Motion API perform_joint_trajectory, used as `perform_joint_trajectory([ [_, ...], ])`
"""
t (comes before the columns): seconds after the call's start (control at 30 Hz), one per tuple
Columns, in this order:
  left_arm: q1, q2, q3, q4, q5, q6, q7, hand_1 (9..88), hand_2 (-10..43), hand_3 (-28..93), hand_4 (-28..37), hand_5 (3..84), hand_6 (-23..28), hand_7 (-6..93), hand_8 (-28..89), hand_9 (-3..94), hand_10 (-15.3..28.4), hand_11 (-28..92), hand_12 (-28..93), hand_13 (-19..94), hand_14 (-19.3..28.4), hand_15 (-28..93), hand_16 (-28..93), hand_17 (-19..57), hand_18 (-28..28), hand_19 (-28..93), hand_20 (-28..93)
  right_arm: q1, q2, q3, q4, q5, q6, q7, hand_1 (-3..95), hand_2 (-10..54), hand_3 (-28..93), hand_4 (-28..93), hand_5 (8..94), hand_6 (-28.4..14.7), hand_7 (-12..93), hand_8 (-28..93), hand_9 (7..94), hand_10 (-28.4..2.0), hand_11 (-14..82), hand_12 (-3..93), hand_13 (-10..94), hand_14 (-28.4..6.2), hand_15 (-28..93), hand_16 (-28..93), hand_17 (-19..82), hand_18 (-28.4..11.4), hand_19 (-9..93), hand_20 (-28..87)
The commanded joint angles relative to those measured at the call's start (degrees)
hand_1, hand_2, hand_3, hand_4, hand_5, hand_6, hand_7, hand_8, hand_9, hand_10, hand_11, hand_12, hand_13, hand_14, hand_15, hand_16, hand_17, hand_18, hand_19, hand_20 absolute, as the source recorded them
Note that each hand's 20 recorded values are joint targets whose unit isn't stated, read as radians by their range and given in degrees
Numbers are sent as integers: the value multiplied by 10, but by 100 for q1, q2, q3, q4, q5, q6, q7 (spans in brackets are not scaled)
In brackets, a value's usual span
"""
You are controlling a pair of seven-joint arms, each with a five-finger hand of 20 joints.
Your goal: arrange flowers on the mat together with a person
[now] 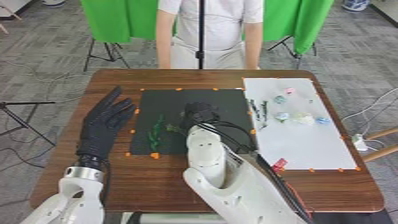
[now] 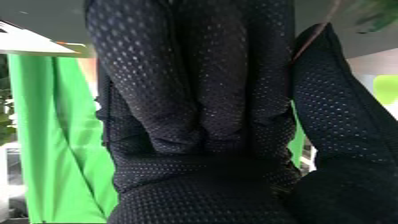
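Apparently pinching a thin stem (image 2: pixel 329 19) in the fingers of the right hand (image 1: pixel 201 115). Lower beside the greenery (image 1: pixel 156 132) on the black mat (image 1: pixel 182 97), then release gently.

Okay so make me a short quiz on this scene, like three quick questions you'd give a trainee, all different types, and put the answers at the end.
1. Pick one. In the head view, the right hand is over:
A) the table's far right corner
B) the black mat
C) the robot's left forearm

2. True or false: the left hand is over the middle of the black mat.

3. Fill in the blank: the pink, blue and cream flowers lie on the ____ sheet, to the right of the black mat.

Key: 1. B; 2. False; 3. white
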Motion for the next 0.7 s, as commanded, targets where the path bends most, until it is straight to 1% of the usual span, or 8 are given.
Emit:
perform_joint_trajectory([
  [0.03, 126, -15, -58, 1, 10, -21, -10, 266, 104, 741, -185, 328, 81, 113, -95, 305, 197, 224, 102, 234, 230, 341, -48, -93, 196, 469, 90, -91, -95, 1, -13, -80, -306, -39, 398, -8, 674, -282, 937, 18, 253, -185, 937, -133, 381, 119, 915, -111, 460, 180, 355, -232, 932, -111],
  [0.27, 230, -41, -85, -27, 5, -7, -16, 266, 103, 744, -182, 328, 81, 114, -95, 305, 197, 223, 101, 234, 229, 340, -48, -92, 196, 469, 89, -241, -62, -66, -128, -207, -552, -142, 398, -32, 690, -282, 937, 18, 253, -183, 937, -134, 380, 120, 914, -110, 460, 180, 354, -232, 932, -115],
  [0.33, 265, -70, -130, -45, 30, -5, -43, 267, 102, 744, -181, 328, 80, 114, -96, 306, 197, 223, 101, 234, 229, 340, -48, -93, 196, 469, 89, -257, -51, -66, -152, -174, -742, -132, 399, -35, 691, -282, 937, 18, 253, -183, 937, -134, 379, 120, 913, -110, 459, 180, 353, -232, 932, -116],
  [0.47, 374, -4, -162, -81, -42, 59, 45, 268, 103, 744, -181, 327, 81, 113, -95, 305, 197, 223, 101, 234, 229, 340, -48, -93, 195, 469, 90, -289, 13, -117, -211, -115, -906, -168, 403, -40, 695, -282, 937, 18, 253, -184, 937, -134, 378, 120, 913, -110, 459, 181, 352, -231, 932, -119],
  [0.5, 386, -43, -186, -78, -14, 44, 1, 268, 102, 744, -181, 327, 81, 112, -95, 305, 197, 223, 101, 234, 229, 340, -48, -93, 195, 469, 90, -317, 24, -119, -228, -128, -938, -185, 404, -41, 696, -282, 937, 18, 253, -184, 937, -135, 378, 120, 913, -110, 459, 180, 352, -231, 932, -120],
  [0.57, 410, -7, -170, -87, -71, 74, 63, 268, 103, 744, -181, 327, 81, 113, -95, 305, 196, 222, 101, 235, 229, 340, -48, -93, 195, 468, 90, -366, 49, -137, -265, -167, -1009, -236, 406, -46, 698, -282, 937, 18, 254, -184, 937, -136, 377, 121, 913, -110, 458, 180, 351, -232, 932, -121],
  [0.67, 466, -32, -217, -101, -56, 74, 38, 268, 103, 744, -181, 327, 81, 113, -95, 304, 196, 222, 102, 235, 229, 341, -48, -93, 195, 468, 90, -427, 88, -171, -345, -138, -1155, -234, 406, -47, 699, -283, 937, 18, 257, -185, 937, -136, 377, 120, 913, -110, 458, 180, 351, -232, 932, -121],
  [0.7, 490, -7, -230, -108, -65, 83, 66, 268, 103, 744, -181, 327, 81, 113, -95, 304, 196, 222, 102, 235, 229, 341, -48, -93, 195, 468, 90, -429, 105, -202, -363, -121, -1140, -226, 406, -47, 699, -283, 937, 18, 258, -185, 937, -136, 377, 119, 913, -110, 458, 180, 351, -232, 932, -122],
])
